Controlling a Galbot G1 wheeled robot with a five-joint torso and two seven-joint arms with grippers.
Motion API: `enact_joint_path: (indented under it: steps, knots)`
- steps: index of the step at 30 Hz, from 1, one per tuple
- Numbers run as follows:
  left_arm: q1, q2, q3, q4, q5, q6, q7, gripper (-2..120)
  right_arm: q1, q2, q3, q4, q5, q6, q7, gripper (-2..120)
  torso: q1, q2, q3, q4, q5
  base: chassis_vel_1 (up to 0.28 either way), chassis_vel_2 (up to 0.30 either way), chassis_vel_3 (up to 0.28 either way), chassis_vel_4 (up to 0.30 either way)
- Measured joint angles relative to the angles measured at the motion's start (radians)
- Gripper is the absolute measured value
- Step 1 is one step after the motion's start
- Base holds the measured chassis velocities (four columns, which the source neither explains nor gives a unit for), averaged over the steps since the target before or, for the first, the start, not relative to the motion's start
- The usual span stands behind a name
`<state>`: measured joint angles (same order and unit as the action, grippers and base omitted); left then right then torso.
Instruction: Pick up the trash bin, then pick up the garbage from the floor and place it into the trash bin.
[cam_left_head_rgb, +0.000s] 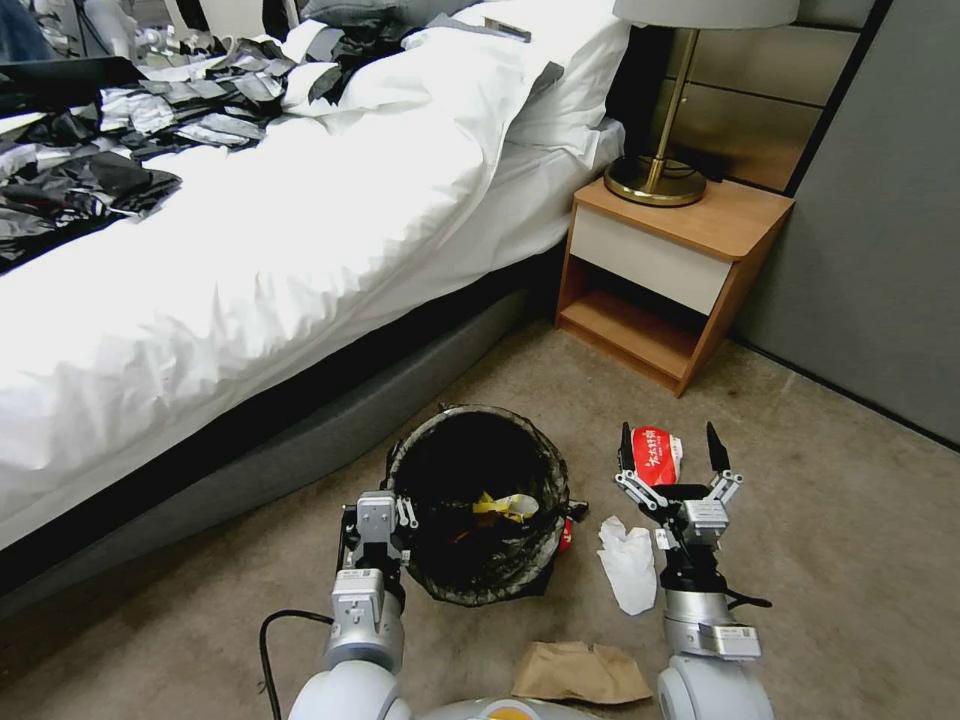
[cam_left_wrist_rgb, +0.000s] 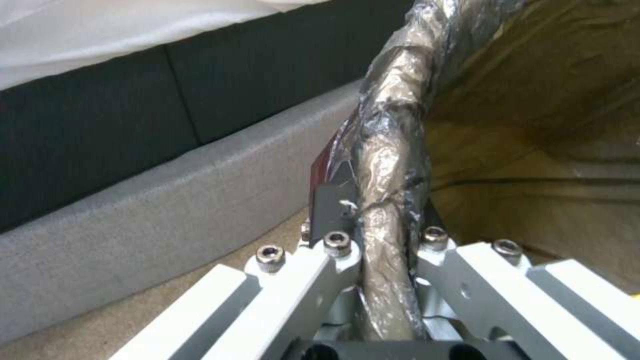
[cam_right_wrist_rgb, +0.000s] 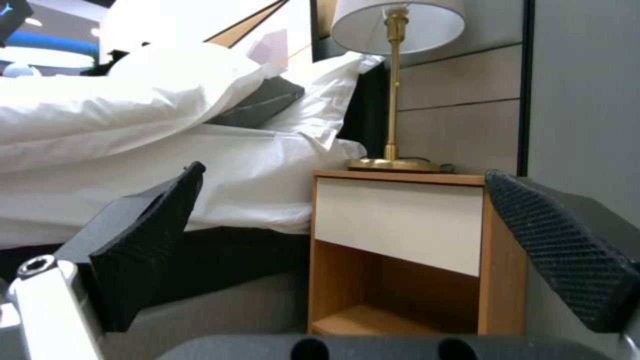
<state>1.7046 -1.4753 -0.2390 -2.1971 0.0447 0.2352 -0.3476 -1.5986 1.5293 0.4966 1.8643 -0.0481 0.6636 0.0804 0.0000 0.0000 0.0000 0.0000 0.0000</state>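
So on the left there's the bed (cam_left_head_rgb: 250, 250), and in front of it the left gripper (cam_left_head_rgb: 385, 500) is clamped onto the near-left rim of the trash bin (cam_left_head_rgb: 480, 500), with the liner-wrapped edge pinched between its fingers (cam_left_wrist_rgb: 333, 200); a yellow wrapper (cam_left_head_rgb: 505, 506) is lying inside the bin. Just right of the bin, a crumpled white tissue (cam_left_head_rgb: 628, 562) sits on the floor (cam_left_head_rgb: 850, 520), and a brown paper bag (cam_left_head_rgb: 580, 672) lies nearer the robot. Further right, the right gripper (cam_left_head_rgb: 672, 445) has its jaws spread wide, holding nothing, in the air, with a red-and-white wrapper (cam_left_head_rgb: 655, 455) on the floor and the nightstand (cam_left_head_rgb: 680, 260) beyond.
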Motion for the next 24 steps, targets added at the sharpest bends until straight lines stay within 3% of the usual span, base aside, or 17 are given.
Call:
enact_joint_path:
  steps: [24]
  knots:
    - [-0.001,0.004,-0.002,-0.007,0.000,0.000,0.001,0,-0.006,-0.001,-0.004,0.002,-0.007,0.000,-0.007,100,0.000,0.000,0.000,0.0000,0.0000,0.000,0.000,0.000,0.000]
